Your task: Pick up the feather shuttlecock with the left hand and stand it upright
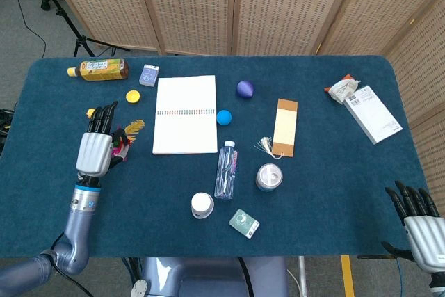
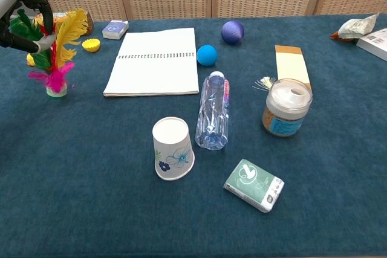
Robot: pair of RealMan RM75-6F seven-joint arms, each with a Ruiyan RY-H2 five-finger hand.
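The feather shuttlecock [image 2: 55,58] is nearly upright at the table's left side, its white base above the cloth and its yellow, green, red and pink feathers pointing up. My left hand [image 2: 17,5] holds it by the upper feathers, which pass between the thumb and the curled fingers. From the head view the left hand [image 1: 94,149] covers most of the shuttlecock [image 1: 129,130], with only a yellow feather and some red showing to its right. Low at the right, off the table's front edge, my right hand [image 1: 419,226] hangs with its fingers apart and holds nothing.
A yellow cap [image 2: 91,45], a tea bottle [image 1: 101,69] and a small blue box [image 2: 115,29] lie behind the shuttlecock. A white notebook [image 2: 154,61] lies to its right. Further right are a water bottle [image 2: 213,110], a paper cup [image 2: 173,148] and a jar [image 2: 286,107].
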